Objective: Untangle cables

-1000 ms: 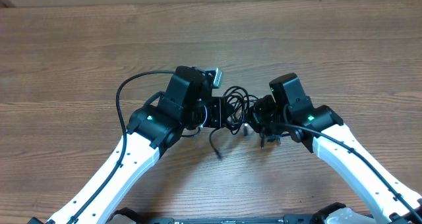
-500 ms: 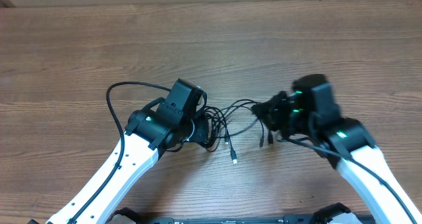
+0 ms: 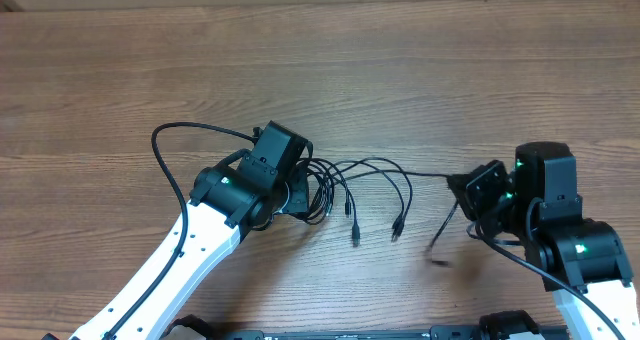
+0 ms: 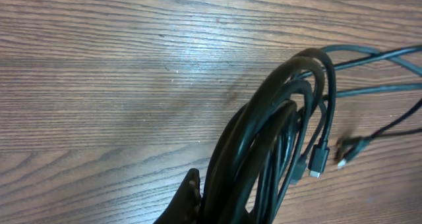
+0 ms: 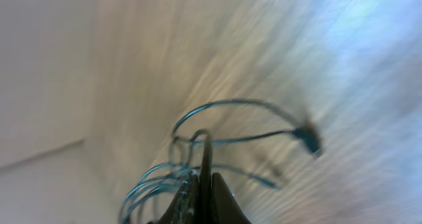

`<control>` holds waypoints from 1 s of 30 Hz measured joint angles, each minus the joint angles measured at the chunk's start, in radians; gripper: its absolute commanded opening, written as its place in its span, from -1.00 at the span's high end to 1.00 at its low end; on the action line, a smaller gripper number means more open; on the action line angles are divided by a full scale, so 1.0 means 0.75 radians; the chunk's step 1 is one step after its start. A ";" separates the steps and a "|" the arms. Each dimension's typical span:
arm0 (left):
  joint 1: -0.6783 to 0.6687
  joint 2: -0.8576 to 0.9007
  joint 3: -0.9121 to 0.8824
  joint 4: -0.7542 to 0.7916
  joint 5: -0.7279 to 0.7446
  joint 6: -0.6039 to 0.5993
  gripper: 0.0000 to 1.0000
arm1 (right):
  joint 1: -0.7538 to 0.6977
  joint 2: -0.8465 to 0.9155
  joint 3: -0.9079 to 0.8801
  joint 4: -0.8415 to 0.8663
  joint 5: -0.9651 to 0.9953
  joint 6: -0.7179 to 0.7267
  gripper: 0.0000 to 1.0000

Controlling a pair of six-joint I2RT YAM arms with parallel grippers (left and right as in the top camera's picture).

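Cables are strung across the middle of the table, between the two arms. They are thin black cords, most of them gathered in a tight coil at the left gripper, with a few loose strands fanning out to the right. Several small plug ends hang in the air just below that fan, and one long strand runs across to the right gripper.

Up close in the left wrist view, the coil is many loops packed side by side, pinched in closed fingers at the bottom edge. The right wrist view is blurred, but the fingers look pressed together with a thin strand looped over their tip. They seem clamped on a single cord.

These cords look light, limp and smooth. They will likely sag, slide and snag on one another rather than hold a shape. The plugs are the only stiff parts, and probably the bits that catch in a loop. The best hold looks to be a single strand near its plug, well clear of the coil, so one cord comes free without dragging the rest.
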 measured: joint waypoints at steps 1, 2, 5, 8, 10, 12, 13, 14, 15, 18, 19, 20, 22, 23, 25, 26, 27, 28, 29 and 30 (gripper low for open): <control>0.000 0.000 0.000 0.000 0.000 0.001 0.92 | -0.002 0.002 0.000 -0.032 0.031 -0.001 0.92; 0.000 0.000 0.001 0.000 0.000 0.002 0.92 | -0.002 0.004 0.000 -0.056 0.056 -0.002 0.92; 0.000 0.000 0.024 -0.005 0.004 0.037 0.91 | -0.002 0.027 0.000 -0.122 0.145 0.005 0.92; 0.000 -0.004 0.102 -0.006 0.020 0.102 0.92 | -0.002 0.067 0.000 -0.153 0.204 0.013 0.92; 0.000 -0.016 0.169 -0.008 0.026 0.142 0.91 | -0.002 0.104 0.000 -0.155 0.232 0.017 0.92; 0.000 -0.043 0.235 -0.010 0.031 0.184 0.92 | -0.002 0.142 0.000 -0.159 0.251 0.030 0.92; 0.000 -0.061 0.263 -0.010 0.031 0.200 0.92 | -0.002 0.160 0.000 -0.159 0.255 0.034 0.92; 0.000 -0.082 0.288 -0.010 0.031 0.217 0.92 | -0.002 0.176 0.000 -0.158 0.259 0.038 0.92; 0.000 -0.102 0.308 -0.010 0.031 0.231 0.91 | -0.002 0.196 0.000 -0.158 0.261 0.042 0.92; 0.000 -0.170 0.334 -0.011 0.030 0.256 0.92 | -0.002 0.241 0.000 -0.158 0.261 0.052 0.84; 0.000 -0.188 0.335 -0.017 0.028 0.263 0.92 | -0.002 0.256 0.000 -0.157 0.261 0.058 0.78; 0.000 -0.203 0.335 -0.026 0.023 0.271 0.92 | -0.002 0.269 0.000 -0.155 0.261 0.062 0.75; 0.000 -0.220 0.335 -0.052 0.008 0.280 0.91 | -0.002 0.290 0.000 -0.134 0.254 0.071 0.75; 0.000 -0.221 0.335 -0.062 0.002 0.281 0.92 | -0.002 0.297 0.000 -0.119 0.247 0.074 0.75; 0.000 -0.220 0.335 -0.080 -0.008 0.283 0.91 | -0.002 0.299 0.000 -0.091 0.233 0.077 0.74; 0.000 -0.220 0.335 -0.087 -0.015 0.284 0.92 | -0.002 0.298 0.000 -0.078 0.223 0.078 0.69; 0.000 -0.221 0.335 -0.090 -0.020 0.283 0.91 | -0.002 0.298 0.000 -0.066 0.215 0.078 0.55; 0.000 -0.221 0.335 -0.091 -0.025 0.284 0.91 | -0.002 0.298 0.000 -0.049 0.202 0.084 0.32; 0.000 -0.221 0.335 -0.091 -0.028 0.283 0.91 | -0.002 0.298 0.000 -0.029 0.188 0.093 0.07; 0.000 -0.221 0.335 -0.092 -0.031 0.284 0.92 | -0.002 0.298 0.000 -0.002 0.169 0.091 -0.04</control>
